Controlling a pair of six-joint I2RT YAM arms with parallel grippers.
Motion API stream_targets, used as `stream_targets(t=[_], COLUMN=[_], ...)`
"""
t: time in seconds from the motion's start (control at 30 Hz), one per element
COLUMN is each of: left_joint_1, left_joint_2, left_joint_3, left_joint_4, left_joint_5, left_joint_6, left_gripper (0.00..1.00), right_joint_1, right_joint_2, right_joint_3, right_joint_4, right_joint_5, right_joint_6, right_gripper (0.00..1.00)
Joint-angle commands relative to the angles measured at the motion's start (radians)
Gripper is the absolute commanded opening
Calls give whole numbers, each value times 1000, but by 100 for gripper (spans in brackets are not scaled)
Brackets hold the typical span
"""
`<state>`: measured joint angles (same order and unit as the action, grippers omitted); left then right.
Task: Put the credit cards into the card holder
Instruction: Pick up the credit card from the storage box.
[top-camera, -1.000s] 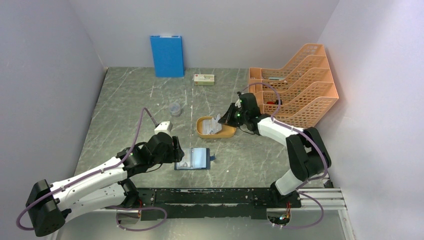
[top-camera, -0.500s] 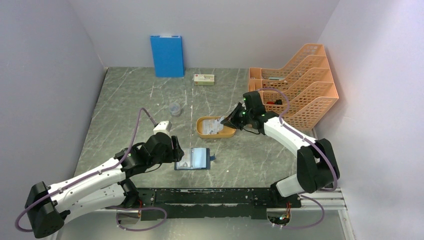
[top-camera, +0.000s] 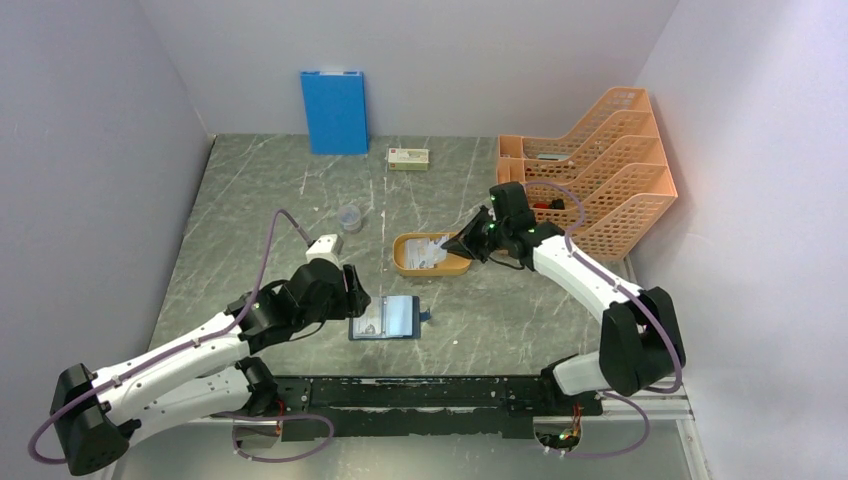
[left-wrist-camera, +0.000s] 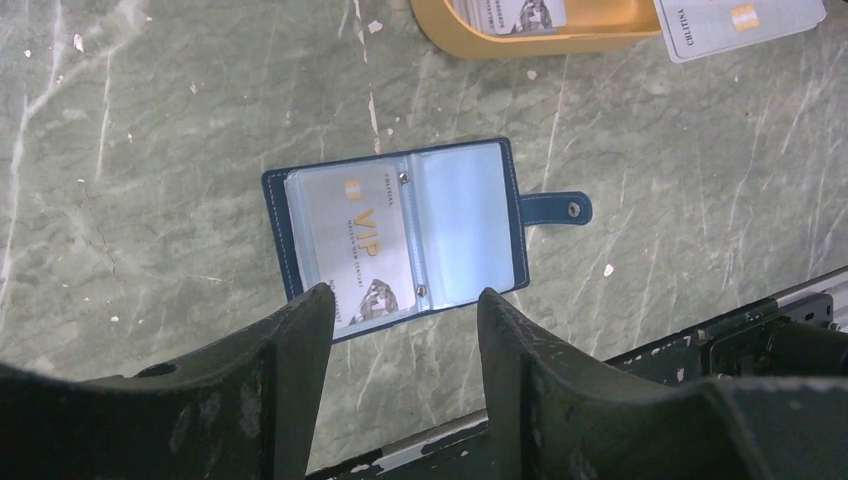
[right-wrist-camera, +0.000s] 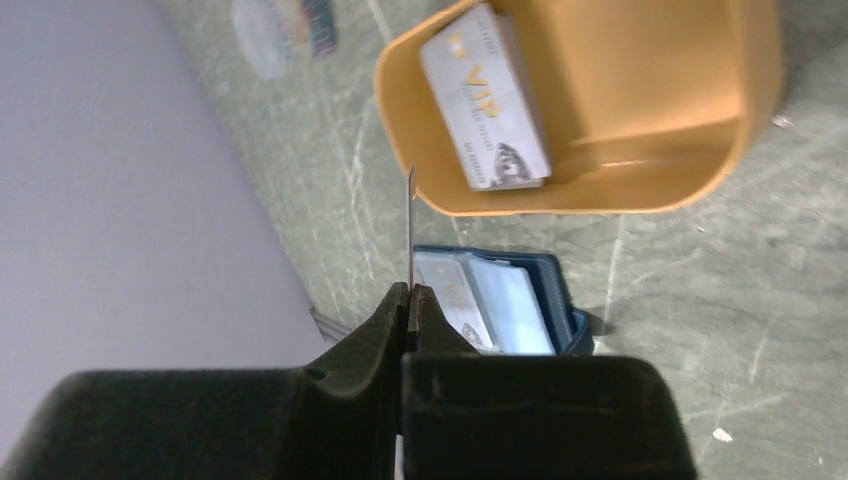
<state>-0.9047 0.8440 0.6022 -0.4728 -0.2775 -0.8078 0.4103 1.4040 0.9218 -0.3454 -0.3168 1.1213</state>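
Observation:
The card holder (left-wrist-camera: 400, 235) lies open on the table, dark navy, with a VIP credit card (left-wrist-camera: 360, 245) in its left clear sleeve and the right sleeve empty. My left gripper (left-wrist-camera: 404, 295) hovers just near of it, open, nothing between its fingers; from above it (top-camera: 352, 300) sits left of the holder (top-camera: 388, 318). My right gripper (right-wrist-camera: 410, 292) is shut on a credit card (right-wrist-camera: 410, 225), seen edge-on, above the near rim of the orange tray (right-wrist-camera: 640, 190). Another card (right-wrist-camera: 485, 95) lies inside the tray. The held card (left-wrist-camera: 740, 22) also shows in the left wrist view.
A blue board (top-camera: 334, 110) leans on the back wall, with a white red-labelled box (top-camera: 409, 158) beside it. Orange mesh file racks (top-camera: 590, 180) stand at the back right. A small clear cup (top-camera: 349, 217) sits left of the tray. A black rail (top-camera: 440, 395) runs along the near edge.
My right gripper has shifted slightly right and higher over the tray with the card in it, its elbow swinging outward. My left arm has crept a little away from the near edge.

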Motion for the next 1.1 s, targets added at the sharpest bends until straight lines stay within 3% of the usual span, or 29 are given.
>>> stream_targets(t=[0.0,0.1,0.27,0.57,0.83,1.07], left_joint_1=[4,4,7,71,228,247], left_joint_2=[4,-11,-58,-71,-93,-71], left_joint_3=[53,55,12,-18,-119,-96], left_joint_4=[20,78,302,581,874,961], left_joint_5=[-16,8,100,249,492,579], left_joint_6=[15,9,-16,-83,-221,-183], left_gripper=[59,60,64,75,73,73], right_joint_1=[-8,-11,-10,-10,-10,-9], right_joint_2=[-77,-148,-213,-293,-299,-282], right_joint_3=[-38,-133,-234,-284,-384,-403], right_joint_4=[181,447,677,852,1267,1388], right_joint_5=[-124,-258,-411,-554,-628,-630], right_joint_6=[-110,-135,-149,-158,113,221], right_gripper=[0,0,0,0,0,0])
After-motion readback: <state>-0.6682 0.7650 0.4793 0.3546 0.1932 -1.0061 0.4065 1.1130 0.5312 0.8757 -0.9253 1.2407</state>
